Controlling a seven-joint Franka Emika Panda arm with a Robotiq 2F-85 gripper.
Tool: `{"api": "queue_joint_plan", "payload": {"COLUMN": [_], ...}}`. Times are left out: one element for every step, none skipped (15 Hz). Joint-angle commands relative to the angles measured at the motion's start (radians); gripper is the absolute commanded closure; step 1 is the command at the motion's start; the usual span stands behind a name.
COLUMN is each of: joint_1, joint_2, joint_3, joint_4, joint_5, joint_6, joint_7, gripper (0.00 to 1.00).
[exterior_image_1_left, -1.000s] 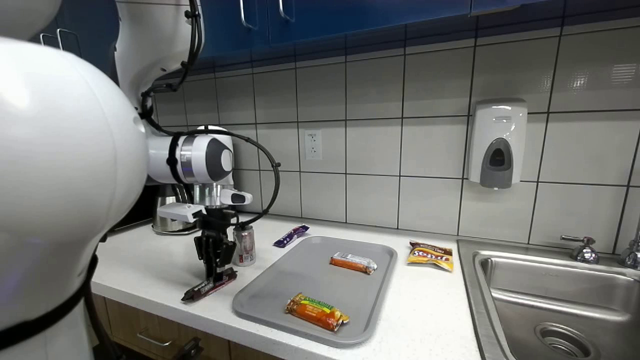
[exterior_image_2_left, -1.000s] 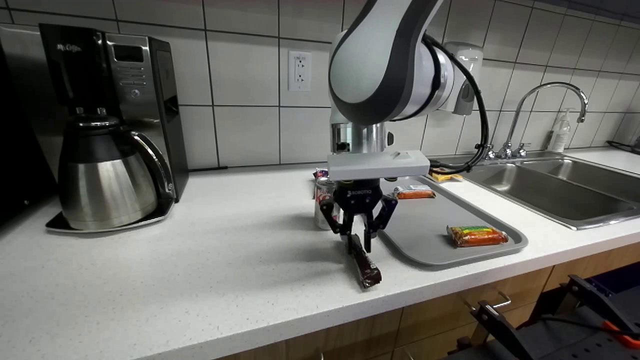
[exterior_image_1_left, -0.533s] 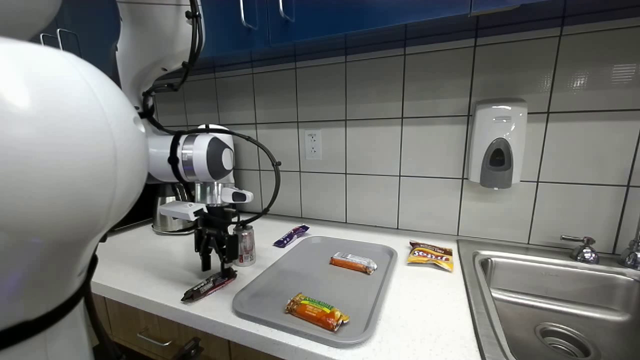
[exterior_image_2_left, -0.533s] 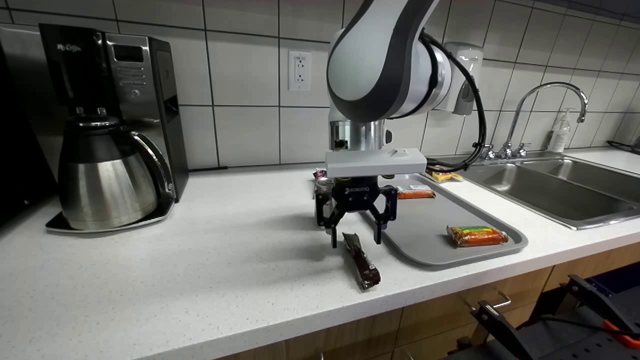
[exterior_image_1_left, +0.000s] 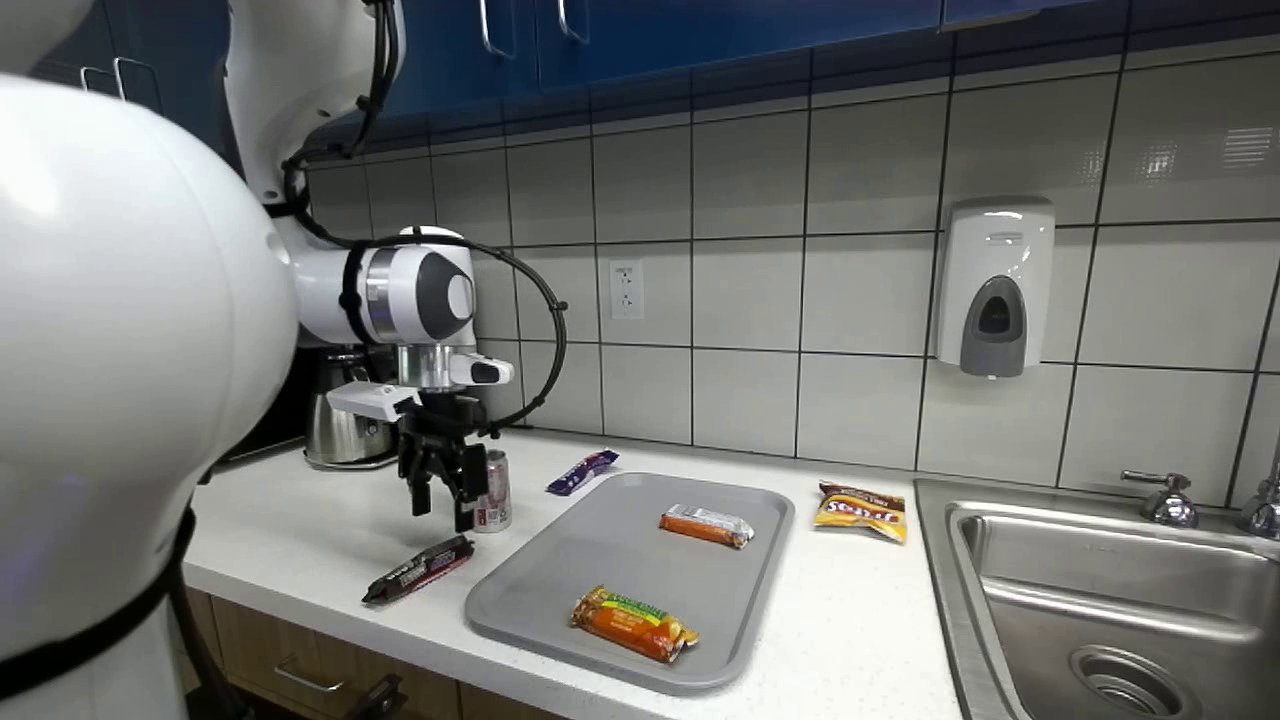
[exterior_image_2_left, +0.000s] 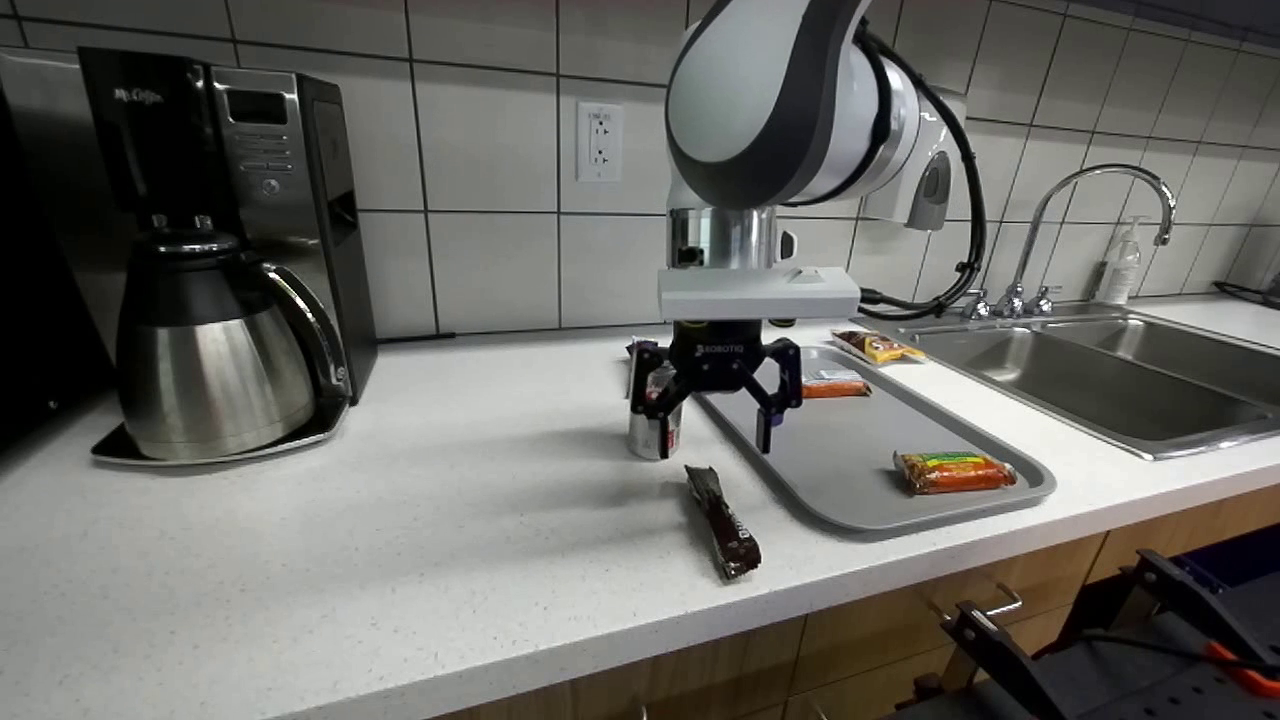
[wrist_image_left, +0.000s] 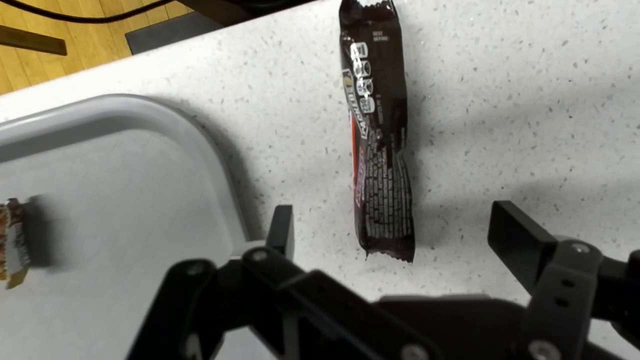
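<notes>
My gripper (exterior_image_2_left: 714, 440) stands open above the counter, its two fingers wide apart with nothing between them. Below it a dark brown candy bar (wrist_image_left: 382, 135) lies flat on the white counter, apart from the fingers. In the wrist view the near end of that bar shows between the fingertips, lower down. A silver soda can (exterior_image_1_left: 496, 490) stands upright just behind the gripper, partly hidden by a finger in an exterior view. Beside the bar is a grey tray (exterior_image_1_left: 560, 560) carrying an orange-and-green snack bar (exterior_image_1_left: 635, 625) and an orange-and-white bar (exterior_image_1_left: 706, 525).
A purple wrapper (exterior_image_1_left: 583, 472) lies behind the tray, and a yellow snack bag (exterior_image_1_left: 860, 512) sits between tray and sink (exterior_image_1_left: 945, 600). A coffee maker with a steel carafe (exterior_image_2_left: 215, 360) stands against the wall. The counter's front edge runs close to the brown bar.
The gripper was closed around the brown bar a second ago. Its fingers have spread and it has risen clear, leaving the bar on the counter almost unmoved.
</notes>
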Motion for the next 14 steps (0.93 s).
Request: {"api": "queue_joint_plan", "payload": {"joint_1": [-0.010,-0.014,-0.019,-0.026,-0.032,-0.039,-0.048,-0.057,-0.068,-0.079,-0.090,-0.102,-0.115,-0.127], "joint_2": [-0.101,-0.119,-0.135,-0.152,-0.167,-0.183,-0.199,-0.212,-0.227,-0.241,-0.253,-0.264,-0.274,-0.281], "joint_3": [-0.008,-0.012,-0.014,-0.018,-0.021,-0.025,-0.030,-0.033,-0.038,-0.042,-0.045,-0.050,-0.053,-0.056], "joint_4": [-0.057,-0.068,-0.075,-0.084,-0.092,-0.103,-0.111,-0.119,-0.128,-0.136,-0.140,-0.150,-0.155,-0.160], "joint_5": [0.016,0.014,0.012,0.009,0.008,0.005,0.000,-0.005,-0.010,-0.014,-0.017,-0.025,-0.037,-0.046], "joint_6": [-0.018,-0.019,-0.022,-0.023,-0.024,-0.021,-0.024,-0.024,-0.027,-0.027,-0.033,-0.031,-0.034,-0.035], "joint_7": [0.010,0.014,0.016,0.020,0.021,0.024,0.028,0.033,0.038,0.044,0.049,0.058,0.069,0.080], "gripper": [0.00,0.00,0.00,0.00,0.00,0.00,0.00,0.00,0.00,0.00,0.00,0.00,0.00,0.00]}}
